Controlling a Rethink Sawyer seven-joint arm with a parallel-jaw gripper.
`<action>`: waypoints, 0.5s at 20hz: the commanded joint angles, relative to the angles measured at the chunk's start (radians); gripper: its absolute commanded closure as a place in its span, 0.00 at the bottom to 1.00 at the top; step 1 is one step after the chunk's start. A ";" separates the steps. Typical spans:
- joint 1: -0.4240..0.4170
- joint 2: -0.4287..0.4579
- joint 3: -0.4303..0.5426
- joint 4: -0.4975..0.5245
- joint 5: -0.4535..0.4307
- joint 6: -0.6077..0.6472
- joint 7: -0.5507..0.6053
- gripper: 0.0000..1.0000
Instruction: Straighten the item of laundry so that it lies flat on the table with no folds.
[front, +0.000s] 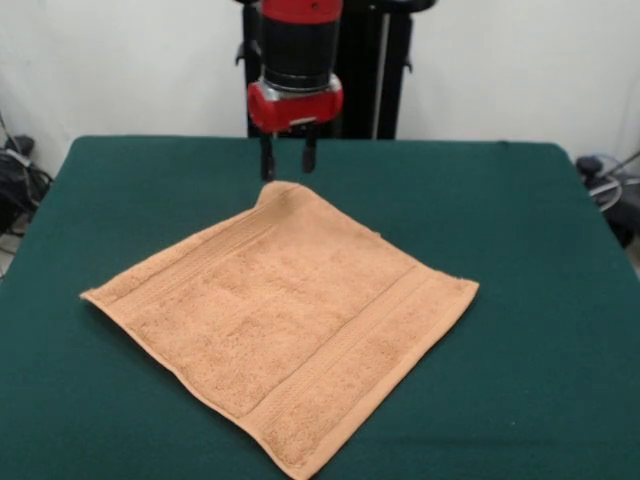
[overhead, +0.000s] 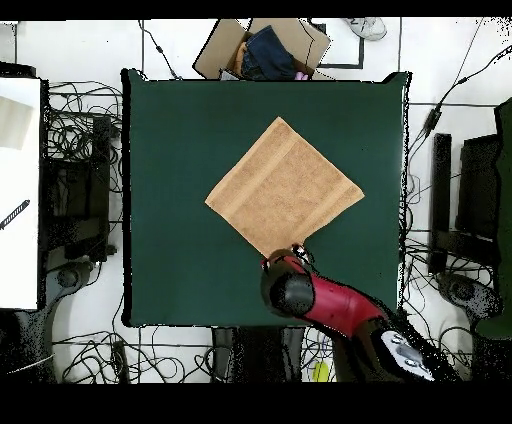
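Note:
The peach-orange towel (front: 280, 315) lies spread out as a diamond on the dark green table (front: 520, 250), with band stripes near two opposite edges. Its far corner by the robot curls up slightly. My gripper (front: 288, 166) hangs just above and behind that far corner, its two black fingers (front: 267, 163) apart and empty. In the overhead view the towel (overhead: 284, 187) sits near the table (overhead: 170, 200) centre, and the gripper (overhead: 297, 250) is over the towel's corner nearest the robot base.
An open cardboard box (overhead: 262, 48) with dark cloth stands off the table's far edge in the overhead view. Cables and equipment (overhead: 80, 190) lie on the floor around the table. The robot pedestal (front: 350, 70) stands behind the table.

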 joint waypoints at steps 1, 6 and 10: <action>-0.076 0.005 0.115 -0.061 -0.030 0.140 0.120 0.00; -0.120 0.022 0.135 -0.076 -0.053 0.149 0.098 0.00; -0.117 0.045 0.129 -0.071 -0.085 0.087 0.121 0.00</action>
